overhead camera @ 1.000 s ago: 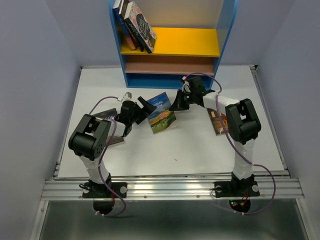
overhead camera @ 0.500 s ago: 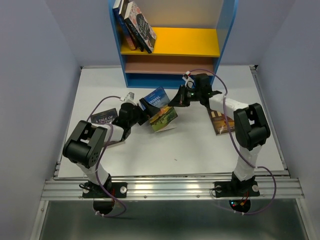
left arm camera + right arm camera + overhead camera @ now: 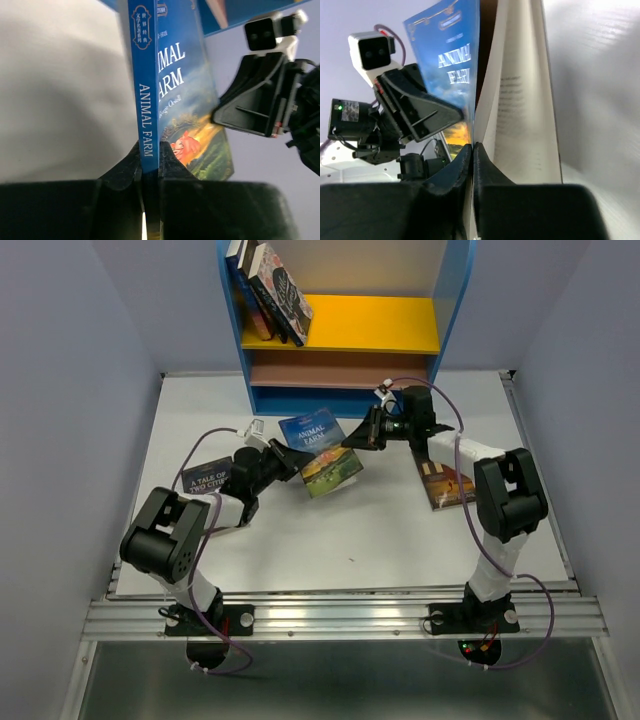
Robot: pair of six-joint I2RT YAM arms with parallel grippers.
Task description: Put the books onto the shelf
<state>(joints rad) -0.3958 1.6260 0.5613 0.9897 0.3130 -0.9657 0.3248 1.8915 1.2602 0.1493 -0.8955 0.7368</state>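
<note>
Gripping from both sides: the Animal Farm paperback [image 3: 320, 452] is held tilted over the bench [image 3: 380, 530], out in front of the shelf [image 3: 458, 300], caught between the two arms. The left arm [image 3: 165, 535] sits low, elbow bent near its base, forearm stretched up and rightward to the centre. The left fingers [image 3: 125, 167] are clamped on the middle of the blue spine. The right arm [image 3: 505, 495] rises from its base and reaches forward, its wrist turned leftward. The right fingers [image 3: 487, 170] pinch together on the edge of the front cover alone, and the page block splays away from it. Up on the yellow upper board, a few books [image 3: 275, 285] lean at the left end. A Tale of Two Cities [image 3: 205, 480] lies flat by the left arm. An orange-brown book [image 3: 445, 485] lies flat beside the right forearm, partly hidden by it.
</note>
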